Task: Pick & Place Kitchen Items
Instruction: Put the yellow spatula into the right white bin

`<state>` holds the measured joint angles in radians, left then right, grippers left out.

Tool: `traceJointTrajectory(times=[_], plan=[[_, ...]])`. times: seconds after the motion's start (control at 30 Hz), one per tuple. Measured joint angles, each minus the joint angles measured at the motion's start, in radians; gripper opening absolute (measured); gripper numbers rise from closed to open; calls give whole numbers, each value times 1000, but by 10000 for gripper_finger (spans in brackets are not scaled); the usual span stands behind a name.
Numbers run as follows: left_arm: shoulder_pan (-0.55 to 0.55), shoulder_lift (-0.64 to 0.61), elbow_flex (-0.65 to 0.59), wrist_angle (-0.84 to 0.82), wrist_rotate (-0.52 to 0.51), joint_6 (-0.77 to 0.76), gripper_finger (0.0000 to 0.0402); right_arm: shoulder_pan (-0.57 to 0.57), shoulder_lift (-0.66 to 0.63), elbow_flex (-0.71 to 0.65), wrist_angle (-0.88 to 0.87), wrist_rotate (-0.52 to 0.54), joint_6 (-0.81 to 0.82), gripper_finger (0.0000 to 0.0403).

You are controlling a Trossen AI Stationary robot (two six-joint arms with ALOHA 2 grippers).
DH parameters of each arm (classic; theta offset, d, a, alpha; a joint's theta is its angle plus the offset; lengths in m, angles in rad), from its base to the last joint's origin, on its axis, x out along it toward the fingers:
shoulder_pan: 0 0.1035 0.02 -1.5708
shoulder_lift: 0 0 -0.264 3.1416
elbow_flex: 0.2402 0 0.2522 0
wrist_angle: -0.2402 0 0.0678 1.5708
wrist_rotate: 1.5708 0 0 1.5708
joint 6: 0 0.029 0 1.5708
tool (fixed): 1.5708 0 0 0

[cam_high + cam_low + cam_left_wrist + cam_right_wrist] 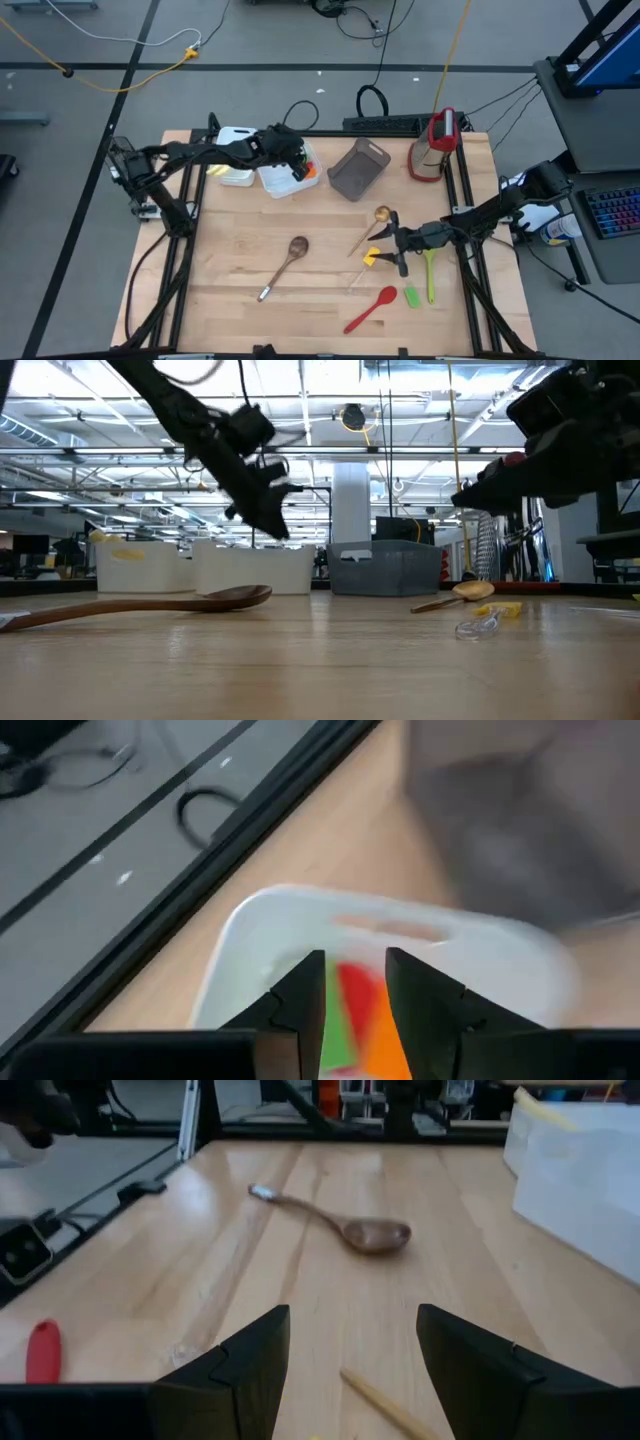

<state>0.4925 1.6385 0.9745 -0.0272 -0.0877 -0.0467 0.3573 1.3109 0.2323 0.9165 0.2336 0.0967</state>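
Wood and plastic surfaces

A pale, matt wooden table (240, 310) is seen; the brown wooden spoon (286, 263) looks smooth, the white bin (300, 920) glossy plastic.

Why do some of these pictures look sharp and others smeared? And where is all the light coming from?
Left wrist view: the white plastic bin and the grey shape behind it are smeared, probably motion blur. Right wrist view: the brown wooden spoon is sharp. Low view: bright ceiling strip lights leave the arms as dark silhouettes, and the near wooden table top is out of focus. High view: even light, soft shadows.

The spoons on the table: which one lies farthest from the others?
The brown wooden spoon, alone mid-table. The gold spoon, red spoon and green spoon all cluster by the right gripper.
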Motion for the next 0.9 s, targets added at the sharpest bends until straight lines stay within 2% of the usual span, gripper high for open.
traceJointTrajectory(times=[0.13, 0.23, 0.43, 0.6, 0.9], plan=[[-48, -106, 1, -1, 59, -25, 113, 0, 0, 47, -5, -1, -42, 212], [-105, -165, 1, -4, 61, -35, 113, 3, 0, 97, -46, -10, -79, 212], [-265, -217, 1, -39, 56, -55, 113, 10, 0, 179, -224, -166, -108, 212], [-403, -213, 1, -58, 1, -102, 113, 23, 0, 198, -375, -185, -170, 212], [-573, -206, 1, -50, -138, -201, 113, -37, 0, 197, -624, -187, -107, 229]])
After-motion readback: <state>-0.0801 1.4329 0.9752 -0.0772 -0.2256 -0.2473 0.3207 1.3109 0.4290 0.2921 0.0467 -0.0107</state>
